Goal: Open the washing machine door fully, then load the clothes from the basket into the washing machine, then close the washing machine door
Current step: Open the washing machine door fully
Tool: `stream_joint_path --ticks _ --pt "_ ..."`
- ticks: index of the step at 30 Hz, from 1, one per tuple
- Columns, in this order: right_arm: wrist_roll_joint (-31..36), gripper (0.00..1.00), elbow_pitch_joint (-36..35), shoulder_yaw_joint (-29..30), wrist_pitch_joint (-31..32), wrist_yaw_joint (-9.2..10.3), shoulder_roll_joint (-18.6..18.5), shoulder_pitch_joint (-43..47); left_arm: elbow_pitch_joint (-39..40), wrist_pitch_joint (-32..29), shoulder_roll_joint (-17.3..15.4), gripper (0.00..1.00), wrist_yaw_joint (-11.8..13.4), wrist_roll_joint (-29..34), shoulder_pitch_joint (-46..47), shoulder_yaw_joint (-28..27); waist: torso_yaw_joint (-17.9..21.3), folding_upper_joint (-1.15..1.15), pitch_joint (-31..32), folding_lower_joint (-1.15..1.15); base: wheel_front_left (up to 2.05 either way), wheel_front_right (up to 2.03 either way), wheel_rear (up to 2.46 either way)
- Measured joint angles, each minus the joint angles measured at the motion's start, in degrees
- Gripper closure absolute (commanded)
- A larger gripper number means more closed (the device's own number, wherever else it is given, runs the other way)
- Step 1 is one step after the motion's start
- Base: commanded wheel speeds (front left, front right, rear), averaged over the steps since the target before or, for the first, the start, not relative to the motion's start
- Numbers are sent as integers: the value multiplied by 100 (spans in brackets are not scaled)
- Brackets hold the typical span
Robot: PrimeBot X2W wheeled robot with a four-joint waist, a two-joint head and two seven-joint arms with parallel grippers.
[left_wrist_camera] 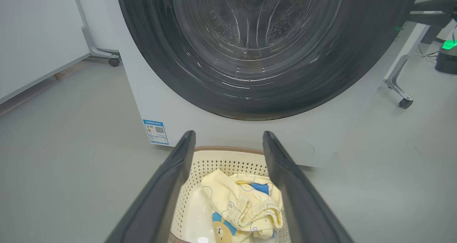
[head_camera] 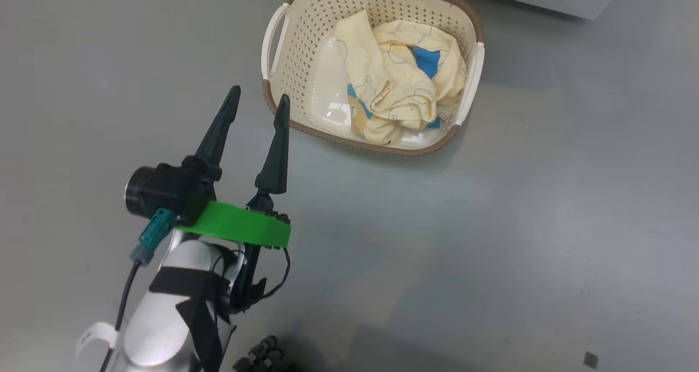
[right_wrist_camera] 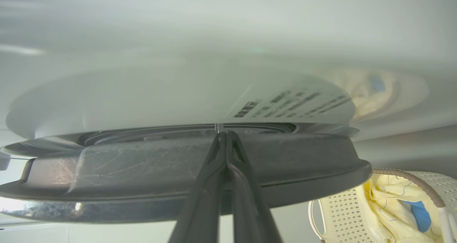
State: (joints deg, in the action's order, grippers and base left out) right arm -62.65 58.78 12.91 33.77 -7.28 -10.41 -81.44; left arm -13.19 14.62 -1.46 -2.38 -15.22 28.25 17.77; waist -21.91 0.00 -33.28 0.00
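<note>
The cream basket [head_camera: 295, 60] stands on the grey floor just in front of the washing machine [left_wrist_camera: 221, 132]. The pale yellow clothes [head_camera: 396, 80] with blue patches lie bunched in it. My left gripper [head_camera: 259, 96] hovers open and empty beside the basket's near left corner; its wrist view looks over the basket [left_wrist_camera: 228, 162] and clothes [left_wrist_camera: 242, 203] at the washing machine door [left_wrist_camera: 171, 57], which looks shut. My right gripper [right_wrist_camera: 223, 133] is shut, its tips at the door's black rim [right_wrist_camera: 142, 164] where it meets the white front. The basket [right_wrist_camera: 339, 214] and clothes [right_wrist_camera: 389, 200] lie below it.
A blue energy sticker [left_wrist_camera: 156, 131] marks the machine's lower front corner. White panels on castor wheels [left_wrist_camera: 114, 61] stand left of the machine, and a second castor [left_wrist_camera: 405, 103] right of it. My right arm [left_wrist_camera: 432, 11] reaches in by the door's right side. A green-lit device [left_wrist_camera: 448, 45] sits far right.
</note>
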Motion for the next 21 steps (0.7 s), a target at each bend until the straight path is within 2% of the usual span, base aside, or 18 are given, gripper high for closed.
stream_joint_path --ticks 8,21 --pt "34 100 -10 -41 74 0 -9 -18 -7 0 1 0 7 -1 35 70 -18 0 -57 0 0 0 0" --pt "49 100 -76 -193 568 0 47 0 -4 0 2 0 46 -1 84 77 55 0 -76 0 0 0 0"
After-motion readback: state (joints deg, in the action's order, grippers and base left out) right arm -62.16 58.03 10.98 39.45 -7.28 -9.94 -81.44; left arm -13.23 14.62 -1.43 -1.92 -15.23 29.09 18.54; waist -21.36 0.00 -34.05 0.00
